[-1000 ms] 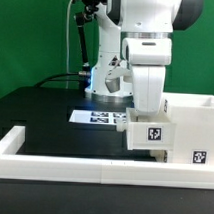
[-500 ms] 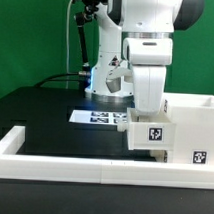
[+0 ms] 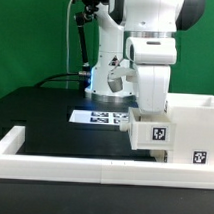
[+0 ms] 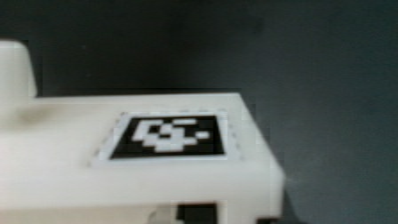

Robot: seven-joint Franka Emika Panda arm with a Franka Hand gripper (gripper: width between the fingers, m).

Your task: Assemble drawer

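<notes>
Green walls back my black desk (image 3: pixel 45 118), which is fenced along its near edge by a long low white border wall (image 3: pixel 63 157). From my console I can tell that the fingers are nearly closed, most likely on something; the white arm's gripper (image 3: pixel 151 115) comes straight down behind a small shallow white plastic tray (image 3: pixel 152 134), and that tray hides the fingertips in the exterior view. The tray shows a black-and-white square tag on its face and sits up against the tall boxy white plastic case (image 3: pixel 192 128), which stands by the desk's near edge at the exterior view's right and carries its own tag low on its front. My wrist view is filled by a white plastic face (image 4: pixel 160 150) with a square tag, blurred, against the dark desk. Toward the desk's middle, behind the tray, lies the marker board (image 3: pixel 98 117), flat and partly hidden by the tray.
</notes>
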